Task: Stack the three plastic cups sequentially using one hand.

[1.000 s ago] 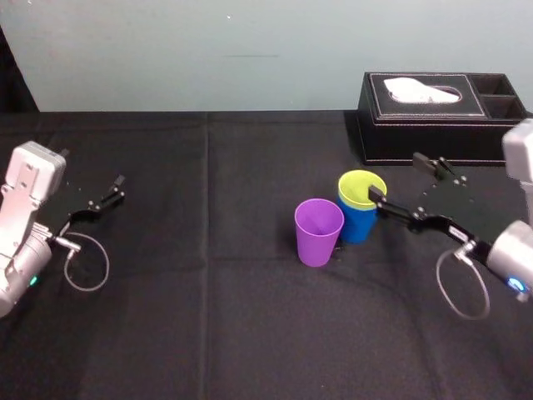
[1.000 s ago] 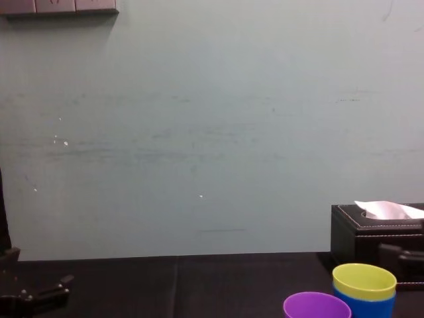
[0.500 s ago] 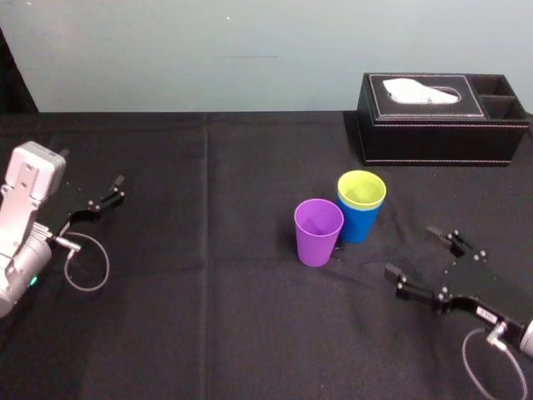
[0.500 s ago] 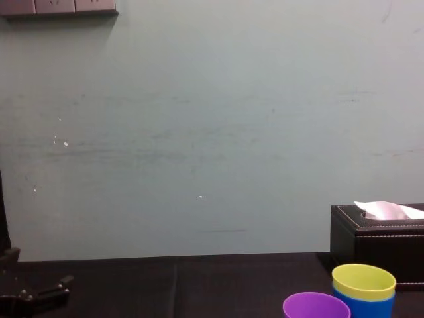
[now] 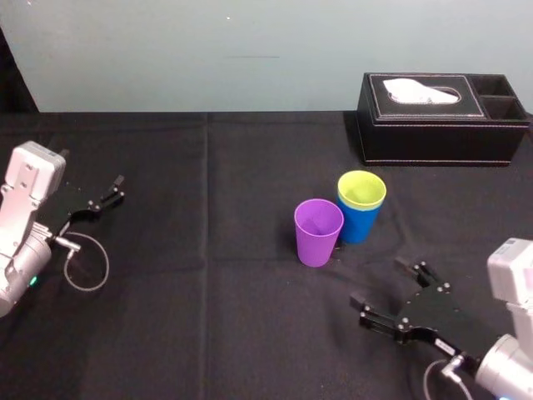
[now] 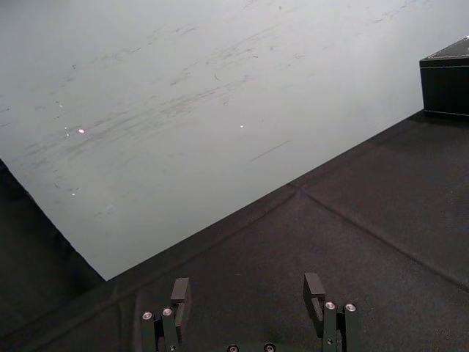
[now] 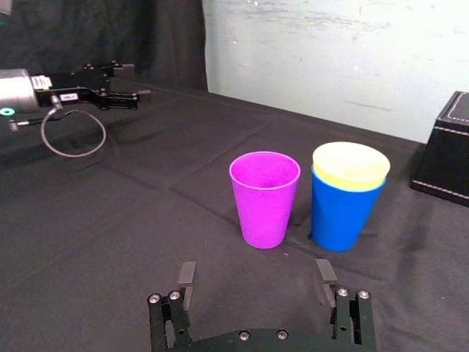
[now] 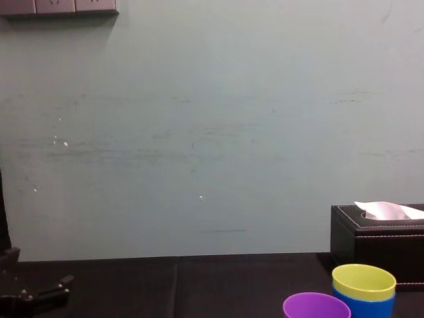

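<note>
You see only the top band of the yellow-green cup (image 5: 361,189); its body is sunk inside the blue cup (image 5: 359,223), whose inner wall is covered. Chest view: the bottom edge cuts the purple cup (image 8: 317,306) just below its rim and leaves a sliver of blue. The tissue box (image 8: 374,242), at the table's far right corner, runs off that view's right edge. Wrist views: right gripper (image 7: 256,266) and left gripper (image 6: 247,281) show fingers, bases cut by the picture's edge
</note>
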Controlling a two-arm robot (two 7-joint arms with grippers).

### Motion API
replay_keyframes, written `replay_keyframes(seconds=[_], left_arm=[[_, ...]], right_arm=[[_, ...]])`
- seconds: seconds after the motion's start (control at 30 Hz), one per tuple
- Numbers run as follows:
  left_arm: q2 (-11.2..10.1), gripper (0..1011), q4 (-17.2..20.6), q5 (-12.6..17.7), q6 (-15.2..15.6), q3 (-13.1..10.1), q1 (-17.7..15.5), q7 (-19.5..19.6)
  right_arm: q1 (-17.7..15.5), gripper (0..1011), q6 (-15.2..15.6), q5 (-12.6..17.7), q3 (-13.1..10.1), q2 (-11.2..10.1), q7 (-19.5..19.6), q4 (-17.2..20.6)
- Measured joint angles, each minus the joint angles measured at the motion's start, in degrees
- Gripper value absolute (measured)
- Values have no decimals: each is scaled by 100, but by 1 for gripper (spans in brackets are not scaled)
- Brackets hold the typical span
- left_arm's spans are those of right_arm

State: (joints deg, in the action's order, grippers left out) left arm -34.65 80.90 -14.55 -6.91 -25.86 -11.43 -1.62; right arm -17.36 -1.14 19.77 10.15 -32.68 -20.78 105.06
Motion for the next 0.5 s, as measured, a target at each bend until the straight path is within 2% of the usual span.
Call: replay_keyframes(seconds=[0.2, 0.5], left_arm=[[0, 1011, 0, 0, 0, 0, 0, 0], [0, 1011, 0, 0, 0, 0, 0, 0]], right_arm=[[14, 1003, 81, -295, 128, 331, 319, -6], [157, 1003, 86, -626, 269, 703, 498, -141]])
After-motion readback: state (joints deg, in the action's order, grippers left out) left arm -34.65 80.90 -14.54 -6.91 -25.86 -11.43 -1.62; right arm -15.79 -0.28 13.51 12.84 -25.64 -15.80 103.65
